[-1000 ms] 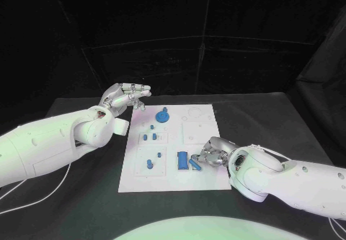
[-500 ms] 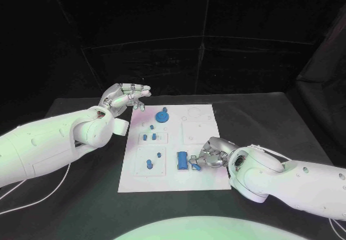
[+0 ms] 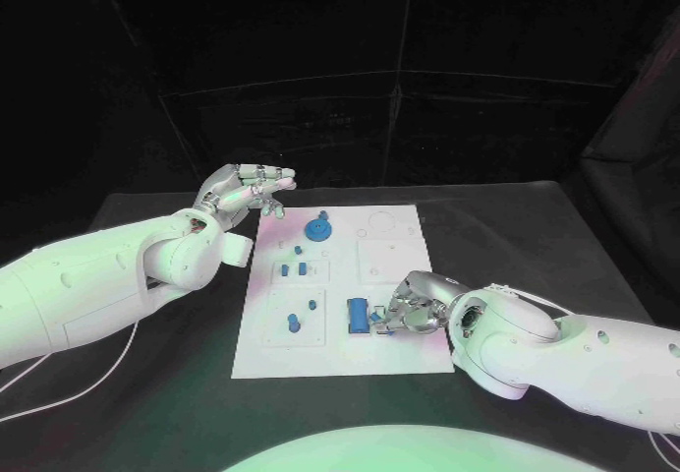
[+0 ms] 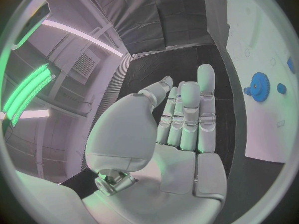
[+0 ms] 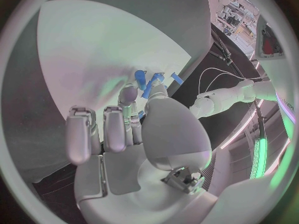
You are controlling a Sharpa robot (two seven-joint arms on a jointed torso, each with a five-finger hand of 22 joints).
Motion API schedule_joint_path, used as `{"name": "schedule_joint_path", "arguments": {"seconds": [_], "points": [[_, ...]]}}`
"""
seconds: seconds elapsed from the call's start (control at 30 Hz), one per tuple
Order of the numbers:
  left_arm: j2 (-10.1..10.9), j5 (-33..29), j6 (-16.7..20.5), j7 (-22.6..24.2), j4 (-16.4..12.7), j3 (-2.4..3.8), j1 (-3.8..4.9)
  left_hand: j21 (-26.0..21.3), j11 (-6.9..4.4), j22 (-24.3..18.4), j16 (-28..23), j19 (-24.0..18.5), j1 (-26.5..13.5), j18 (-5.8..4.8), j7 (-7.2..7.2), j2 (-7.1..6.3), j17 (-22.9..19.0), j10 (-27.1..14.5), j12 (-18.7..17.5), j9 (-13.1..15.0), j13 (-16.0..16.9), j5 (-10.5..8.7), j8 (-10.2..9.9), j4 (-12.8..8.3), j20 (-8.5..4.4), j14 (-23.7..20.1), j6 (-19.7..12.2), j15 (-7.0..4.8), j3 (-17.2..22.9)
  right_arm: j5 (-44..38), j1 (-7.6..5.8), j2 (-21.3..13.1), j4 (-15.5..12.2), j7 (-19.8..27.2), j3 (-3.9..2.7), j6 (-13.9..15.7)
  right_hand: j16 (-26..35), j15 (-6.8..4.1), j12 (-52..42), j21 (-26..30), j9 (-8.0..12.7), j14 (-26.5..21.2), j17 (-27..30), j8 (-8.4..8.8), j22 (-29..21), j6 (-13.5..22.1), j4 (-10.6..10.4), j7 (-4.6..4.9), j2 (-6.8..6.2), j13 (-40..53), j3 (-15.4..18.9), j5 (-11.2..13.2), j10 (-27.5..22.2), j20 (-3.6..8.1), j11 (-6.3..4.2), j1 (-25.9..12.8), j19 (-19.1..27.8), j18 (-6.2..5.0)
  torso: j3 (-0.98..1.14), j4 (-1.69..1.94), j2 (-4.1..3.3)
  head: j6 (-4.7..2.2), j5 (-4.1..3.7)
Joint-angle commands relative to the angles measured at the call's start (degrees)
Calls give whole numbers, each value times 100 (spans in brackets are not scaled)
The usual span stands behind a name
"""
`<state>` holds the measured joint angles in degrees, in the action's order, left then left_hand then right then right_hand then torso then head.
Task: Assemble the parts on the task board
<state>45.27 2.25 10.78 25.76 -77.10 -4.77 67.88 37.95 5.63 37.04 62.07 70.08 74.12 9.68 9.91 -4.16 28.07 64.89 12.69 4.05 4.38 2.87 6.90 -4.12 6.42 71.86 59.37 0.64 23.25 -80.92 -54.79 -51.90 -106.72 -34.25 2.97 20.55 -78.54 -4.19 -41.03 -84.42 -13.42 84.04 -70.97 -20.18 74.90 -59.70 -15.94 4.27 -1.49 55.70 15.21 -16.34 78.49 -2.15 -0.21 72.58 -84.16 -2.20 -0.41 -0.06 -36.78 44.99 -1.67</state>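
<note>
The bench is a flat black top, matt, with dark cloth hung behind its far edge. In its middle lies the task board, a white rectangular plate, long side running from the near edge toward the far edge, with shallow square and round recesses in its face. Bare black surface lies open on both sides of the board and along the far edge; white cables trail over the bench near its left edge.

The parts are small blue plastic pieces. A round gear with a short peg stands near the board's far edge, left of centre; the left wrist view shows it too. Small pegs stand in a recess by the board's left edge, and two more pegs sit in the recess nearer the near edge. A blue block lies flat near the board's middle, toward the near edge.

The left hand, silver and smooth, hangs above the bench just beyond the board's far left corner, fingers straight and side by side, holding nothing. The right hand is low over the board beside the blue block, thumb and a finger still apart at a small blue piece; its other fingers are curled.
</note>
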Motion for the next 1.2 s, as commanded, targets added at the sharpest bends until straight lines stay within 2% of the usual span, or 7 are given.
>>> {"name": "schedule_joint_path", "arguments": {"seconds": [0.03, 0.33, 0.57, 0.83, 1.03, 1.2], "points": [[-4, -17, -68, 17, -5, 5, 8, -23, -4, -8, -15, -2, -5, 80, 2, 51, -5, -42, 38, 2, 8, -1, 34, 8, -4, -42, -24, 3, -38, -218, -5, 14, 12, 29, -1, -197, 41, 28, 19, 39, -12, 255, 9, 20, 752, 54, 57, 0, 8, 4, -20, -27, -54, -44, 4, 136, 15, -3, -2, 7, -4, 7, -2], [-5, -17, -69, 17, -5, 5, 8, -23, -4, -8, -15, -2, -5, 80, 2, 51, -5, -42, 38, 2, 8, -1, 34, 8, -4, -42, -24, 3, -38, -236, -5, 75, 68, -22, 0, -349, 54, 26, 36, 50, -32, 256, 17, 16, 745, 65, 210, 7, 86, 0, -81, -206, -85, -45, 0, 490, 21, -6, -3, 5, -3, 11, 2], [-4, -17, -68, 15, -3, 5, 8, -23, -4, -8, -15, -2, -5, 80, 2, 51, -5, -42, 38, 2, 8, -1, 34, 8, -4, -42, -24, 3, -38, -237, -5, 93, 82, -57, 0, -359, 52, 18, 41, 46, -43, 259, 7, 9, 753, 47, 309, -3, 198, -3, -149, -259, -88, -40, -12, 716, 15, -4, -1, 2, 0, 13, 13], [-4, -17, -63, 14, 3, 5, 8, -23, -4, -8, -15, -2, -5, 80, 2, 51, -5, -42, 38, 2, 8, -1, 34, 8, -4, -42, -24, 3, -38, -235, -5, 91, 77, -60, 0, -221, 7, -19, -13, 2, -64, 276, -64, -28, 810, -55, 324, -64, 461, 24, -275, -590, -31, -12, -61, 887, -32, 12, 1, 1, -4, 14, 18], [-4, -17, -62, 15, 8, 5, 8, -23, -4, -8, -15, -2, -5, 80, 2, 51, -5, -42, 38, 2, 8, -1, 34, 8, -4, -42, -24, 3, -38, -218, -5, 81, 63, -15, 0, -76, -65, -61, -106, -58, -94, 299, -173, -86, 886, -157, 340, -131, 689, 76, -447, -542, 55, 25, -114, 1033, -92, 33, 0, 0, -4, 20, 18], [-3, -17, -61, 15, 9, 5, 8, -29, -2, -14, -15, 0, -7, 79, 5, 55, -18, -52, 46, 1, 7, -1, 37, 10, -4, -48, -30, 5, -48, -197, -5, 58, 30, 67, 0, 92, -137, -84, -190, -110, -117, 320, -284, -126, 951, -197, 329, -162, 787, 127, -547, -540, 128, 49, -141, 1076, -144, 52, 0, 0, 0, 24, 15]]}}
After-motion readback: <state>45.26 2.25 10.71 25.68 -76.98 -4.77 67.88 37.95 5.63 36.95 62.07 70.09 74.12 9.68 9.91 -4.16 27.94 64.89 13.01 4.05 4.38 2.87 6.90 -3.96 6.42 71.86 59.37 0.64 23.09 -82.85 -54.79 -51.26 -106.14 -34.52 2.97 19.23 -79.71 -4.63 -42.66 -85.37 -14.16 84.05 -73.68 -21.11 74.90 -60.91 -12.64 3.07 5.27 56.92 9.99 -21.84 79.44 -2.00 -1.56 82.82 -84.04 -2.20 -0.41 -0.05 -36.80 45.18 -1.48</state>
